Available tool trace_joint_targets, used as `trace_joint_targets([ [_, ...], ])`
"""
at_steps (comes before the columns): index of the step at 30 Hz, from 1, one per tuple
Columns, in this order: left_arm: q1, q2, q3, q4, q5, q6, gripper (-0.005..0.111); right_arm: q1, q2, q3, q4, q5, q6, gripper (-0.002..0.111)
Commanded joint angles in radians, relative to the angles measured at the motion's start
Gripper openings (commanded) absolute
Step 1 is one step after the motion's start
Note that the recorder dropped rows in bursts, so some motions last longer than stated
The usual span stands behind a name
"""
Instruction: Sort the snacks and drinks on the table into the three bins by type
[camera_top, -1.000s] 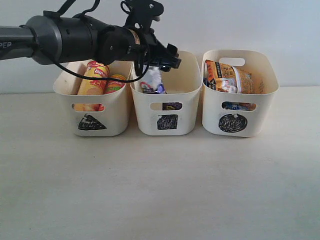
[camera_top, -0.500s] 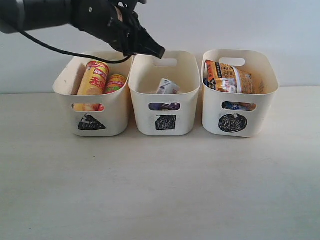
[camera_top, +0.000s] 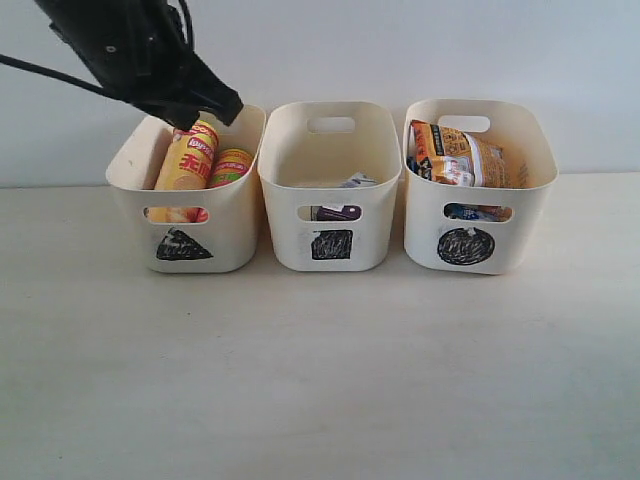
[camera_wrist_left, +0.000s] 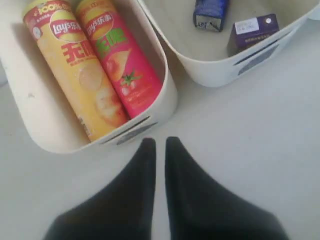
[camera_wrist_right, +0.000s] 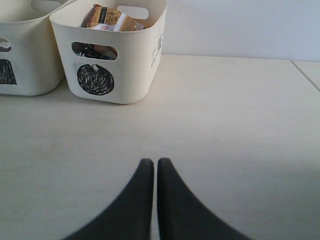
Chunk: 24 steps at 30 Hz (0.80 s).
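Observation:
The triangle bin (camera_top: 130, 205) holds the yellow chip tube (camera_top: 186, 160) and the pink chip tube (camera_top: 230, 166). Both drinks lie in the square bin (camera_top: 372, 215): the purple carton (camera_top: 338, 212) shows through its handle slot, with the white and blue carton (camera_top: 357, 181) above it. In the circle bin (camera_top: 530, 200) sit the orange-tan bag (camera_top: 465, 155) and the blue bag (camera_top: 472, 212). My left gripper (camera_top: 226, 108) hangs above the triangle bin's rim, shut and holding nothing (camera_wrist_left: 160, 142). My right gripper (camera_wrist_right: 155, 162) is shut and empty, low over the table (camera_wrist_right: 225, 125), well in front of the circle bin (camera_wrist_right: 135, 75).
The bins stand in a row against a pale back wall. From the left wrist I look down on both tubes (camera_wrist_left: 95, 70) and both cartons (camera_wrist_left: 252, 30). The right wrist view shows a table edge (camera_wrist_right: 305, 75) far to one side.
My left arm has drawn back from above the square bin, leftward and up, to over the triangle bin. The white and blue carton has settled lower in the square bin.

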<state>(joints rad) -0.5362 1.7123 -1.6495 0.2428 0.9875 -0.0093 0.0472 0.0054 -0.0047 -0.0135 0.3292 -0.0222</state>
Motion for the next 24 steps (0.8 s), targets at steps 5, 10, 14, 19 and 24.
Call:
trace_joint_targets([
  [5,0.003,-0.24,0.279,-0.06,-0.104,-0.07,0.004,-0.007,-0.005,0.005,0.004,-0.004,0.0,0.0],
  [10,0.003,-0.399,0.501,-0.135,-0.214,-0.112,0.004,-0.007,-0.005,0.005,0.004,-0.004,0.0,0.0],
  [14,0.003,-0.523,0.68,-0.178,-0.351,-0.15,0.004,-0.007,-0.005,0.005,0.004,-0.004,0.0,0.0],
  [19,0.003,-0.67,0.835,-0.127,-0.371,-0.147,0.004,-0.007,-0.005,0.005,0.004,-0.004,0.0,0.0],
  [24,0.003,-0.803,0.924,-0.211,-0.285,-0.159,0.004,-0.007,-0.005,0.005,0.004,-0.004,0.0,0.0],
])
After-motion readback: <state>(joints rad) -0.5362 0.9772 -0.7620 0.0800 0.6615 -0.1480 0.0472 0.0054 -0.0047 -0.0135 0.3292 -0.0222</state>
